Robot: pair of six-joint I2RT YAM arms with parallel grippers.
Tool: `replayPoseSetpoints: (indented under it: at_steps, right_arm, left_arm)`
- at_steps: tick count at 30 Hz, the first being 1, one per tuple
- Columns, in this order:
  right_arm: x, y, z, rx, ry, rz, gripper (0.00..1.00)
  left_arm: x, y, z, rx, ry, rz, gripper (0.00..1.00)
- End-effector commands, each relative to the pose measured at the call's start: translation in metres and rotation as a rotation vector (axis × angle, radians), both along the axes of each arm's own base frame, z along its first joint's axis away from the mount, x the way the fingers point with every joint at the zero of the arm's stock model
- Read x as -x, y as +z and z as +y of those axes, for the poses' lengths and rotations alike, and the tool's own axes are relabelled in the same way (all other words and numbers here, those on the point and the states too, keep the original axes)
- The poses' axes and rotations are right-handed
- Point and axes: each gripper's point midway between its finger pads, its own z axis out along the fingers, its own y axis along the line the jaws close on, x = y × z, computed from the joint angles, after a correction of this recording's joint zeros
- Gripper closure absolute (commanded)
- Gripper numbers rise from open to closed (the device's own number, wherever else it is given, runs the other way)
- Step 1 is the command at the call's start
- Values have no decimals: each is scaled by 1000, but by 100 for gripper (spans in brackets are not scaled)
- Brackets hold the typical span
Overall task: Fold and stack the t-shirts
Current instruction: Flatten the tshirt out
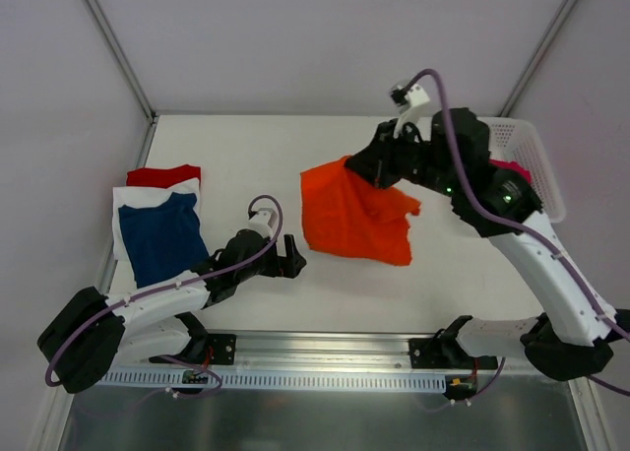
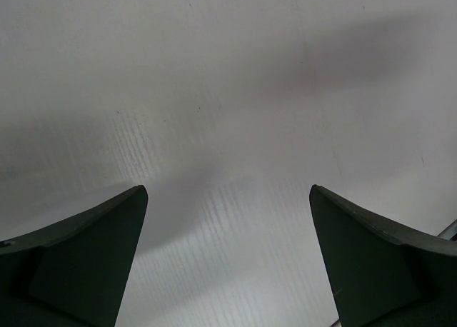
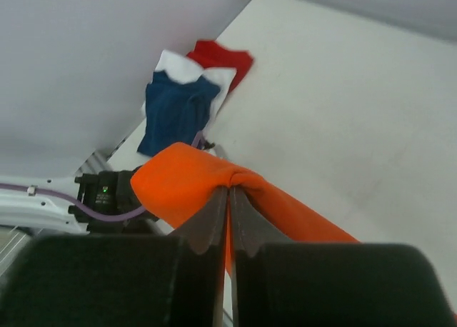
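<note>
A bright orange t-shirt [image 1: 356, 217] hangs crumpled over the middle of the table, its top edge pinched in my right gripper [image 1: 366, 168], which is shut on it. The right wrist view shows the orange t-shirt [image 3: 178, 184] bunched at the right gripper [image 3: 230, 191]. At the left edge lies a stack: a navy blue t-shirt [image 1: 159, 236] on a white t-shirt [image 1: 128, 197] on a red t-shirt [image 1: 163, 174]. My left gripper [image 1: 292, 258] rests low, open and empty, left of the orange cloth; its view shows only bare table between the fingers [image 2: 93, 248].
A white mesh basket [image 1: 527, 161] stands at the back right behind the right arm, with a bit of magenta cloth [image 1: 514, 167] showing in it. The stack [image 3: 182, 98] shows far off in the right wrist view. Walls enclose the table's back and sides.
</note>
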Motion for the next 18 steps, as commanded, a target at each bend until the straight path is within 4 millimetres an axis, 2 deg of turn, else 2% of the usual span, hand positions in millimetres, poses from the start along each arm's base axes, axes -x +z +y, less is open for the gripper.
replayPoseSetpoints:
  at_steps: [1, 3, 5, 7, 8, 10, 11, 12, 13, 15, 18]
  right_arm:
    - [15, -29, 47, -60, 202, 138, 97]
    - [19, -39, 54, -78, 233, 169, 97]
    - [29, -36, 54, -103, 269, 163, 97]
    - [26, -46, 46, -80, 223, 165, 96]
    - [14, -49, 30, -49, 112, 137, 96]
    - [-3, -82, 0, 89, -48, 135, 96]
    - [-18, -94, -27, 160, -198, 116, 96]
    - [-25, -105, -41, 200, -260, 119, 96]
    - [-35, -124, -59, 249, -330, 139, 96]
    - [-50, -141, -82, 278, -416, 168, 96]
    - [-72, -181, -96, 333, -468, 251, 96]
  left_arm:
    - [-2, 16, -9, 52, -13, -34, 1]
    - [-3, 14, -5, 36, 0, -37, 1]
    - [-3, 13, 0, 16, 9, -42, 1]
    - [-6, 14, 4, -1, 28, -53, 1]
    - [-7, 15, 4, -2, 31, -56, 1]
    - [-8, 16, 4, -4, 37, -58, 1]
    - [-9, 18, 4, 0, 38, -60, 1]
    - [-9, 19, 3, 2, 38, -61, 1]
    - [-9, 20, 2, 1, 36, -61, 1]
    - [-10, 20, 3, -6, 35, -61, 1]
    - [-11, 20, 2, -9, 35, -58, 1]
